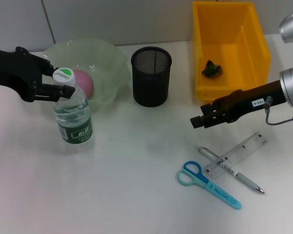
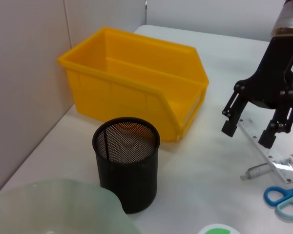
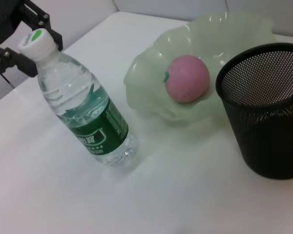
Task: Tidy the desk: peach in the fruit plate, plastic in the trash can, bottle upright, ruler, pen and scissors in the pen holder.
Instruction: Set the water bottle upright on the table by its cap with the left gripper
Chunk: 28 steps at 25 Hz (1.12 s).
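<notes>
Currently, left gripper [image 1: 60,83] clenched around the white cap of the upright clear plastic bottle [image 1: 74,118]; right gripper [image 1: 199,119] released above the transparent ruler [image 1: 238,154].

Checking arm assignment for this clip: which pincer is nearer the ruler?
Right. The right pincer hangs open just above and beside the ruler; the left pincer is far across the desk at the bottle cap.
</notes>
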Motion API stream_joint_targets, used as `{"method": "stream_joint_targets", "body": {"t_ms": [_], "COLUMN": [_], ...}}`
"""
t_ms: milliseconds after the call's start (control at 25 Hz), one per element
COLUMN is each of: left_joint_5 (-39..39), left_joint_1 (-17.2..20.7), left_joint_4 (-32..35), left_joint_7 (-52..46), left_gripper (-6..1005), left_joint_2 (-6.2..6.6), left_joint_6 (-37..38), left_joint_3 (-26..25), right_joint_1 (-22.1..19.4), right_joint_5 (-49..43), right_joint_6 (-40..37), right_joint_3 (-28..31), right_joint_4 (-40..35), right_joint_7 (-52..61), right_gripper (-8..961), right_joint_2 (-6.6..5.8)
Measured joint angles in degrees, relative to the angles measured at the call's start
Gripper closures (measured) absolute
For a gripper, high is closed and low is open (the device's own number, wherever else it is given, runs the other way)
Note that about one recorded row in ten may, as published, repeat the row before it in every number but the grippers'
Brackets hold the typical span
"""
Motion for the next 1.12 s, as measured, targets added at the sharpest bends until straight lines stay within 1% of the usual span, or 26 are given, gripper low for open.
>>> {"method": "stream_joint_targets", "body": {"t_ms": [440,520,560,720,880,1120], "left_joint_5": [0.3,0.3,0.3,0.4,0.4,0.6], "left_joint_1": [1.0,1.3,1.5,1.8,2.0,2.3], "left_joint_4": [0.1,0.3,0.3,0.3,0.3,0.3], "left_joint_7": [1.1,0.9,0.6,0.5,0.6,0.4], "left_gripper": [555,555,555,555,555,550], "left_joint_2": [0.84,1.09,1.43,1.69,2.00,2.29], "left_joint_6": [0.4,0.4,0.4,0.1,-0.1,-0.8], "left_joint_3": [-1.2,-1.5,-1.6,-2.4,-4.4,-4.7], "right_joint_1": [-0.1,-0.2,-0.2,-0.3,-0.3,-0.4], "right_joint_5": [1.2,1.2,1.2,1.2,1.2,1.2], "right_joint_6": [0.0,0.0,0.0,0.0,0.0,0.0], "right_joint_3": [0.0,0.0,0.0,0.0,0.0,0.0], "right_joint_4": [0.0,0.0,0.0,-0.1,-0.2,-0.2], "right_joint_7": [0.0,0.0,0.0,0.0,0.0,-0.1], "right_gripper": [229,228,228,228,229,229], "right_joint_2": [-0.04,-0.06,-0.07,-0.09,-0.09,-0.09]}}
